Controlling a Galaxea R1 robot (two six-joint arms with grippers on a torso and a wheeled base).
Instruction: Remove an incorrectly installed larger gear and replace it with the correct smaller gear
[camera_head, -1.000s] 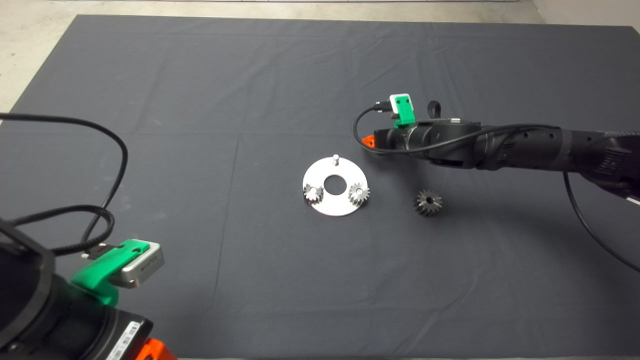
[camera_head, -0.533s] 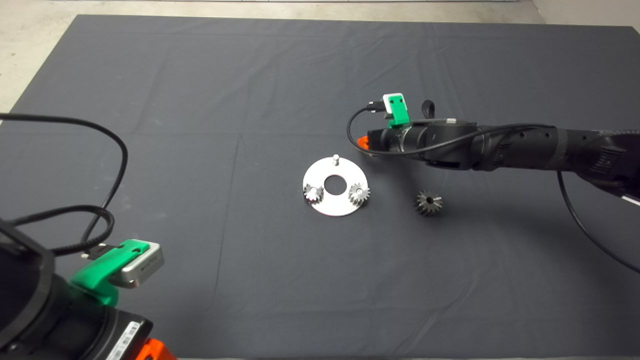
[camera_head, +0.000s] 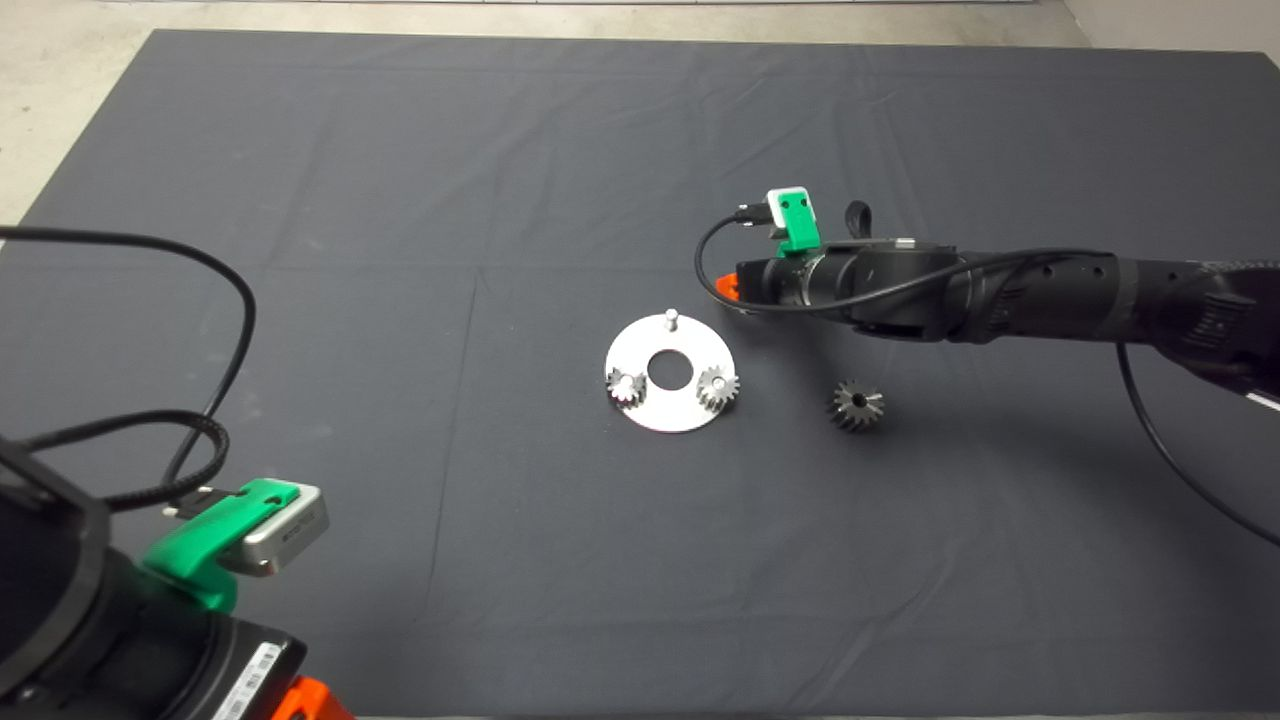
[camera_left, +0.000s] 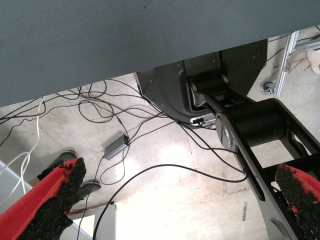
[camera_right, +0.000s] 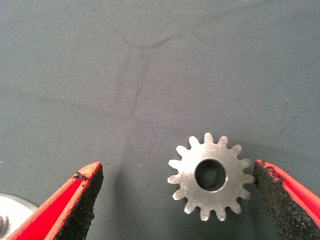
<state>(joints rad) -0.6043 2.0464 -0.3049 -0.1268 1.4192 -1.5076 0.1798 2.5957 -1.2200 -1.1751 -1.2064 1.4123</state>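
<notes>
Between the fingers of the right gripper (camera_right: 176, 170) lies the smaller gear (camera_right: 210, 176), flat on the mat (camera_head: 400, 200), bore facing up. The jaws stand wide and hold nothing. The gear sits off centre, close against one pad (camera_right: 267, 192) and well apart from the other; I cannot tell whether it touches the near pad. A round cog has no long axis, so any squeeze across the teeth should serve. My judgement: centre the pincer over the gear, lower it, then close.

Outside the far pad, the plate (camera_head: 640, 350) shows its rim, with its bare peg (camera_head: 672, 318) nearest the pincer; two bright small gears (camera_head: 626, 386) occupy the other pegs. The larger gear (camera_head: 856, 405) is already off, lying on the mat behind the pincer, beside the forearm.

The wrist view alone shows the small gear; from above the arm hides it. The head view alone shows the discarded gear.

The left gripper (camera_left: 180, 175) is parked off the mat's near edge, jaws wide, far from everything.
</notes>
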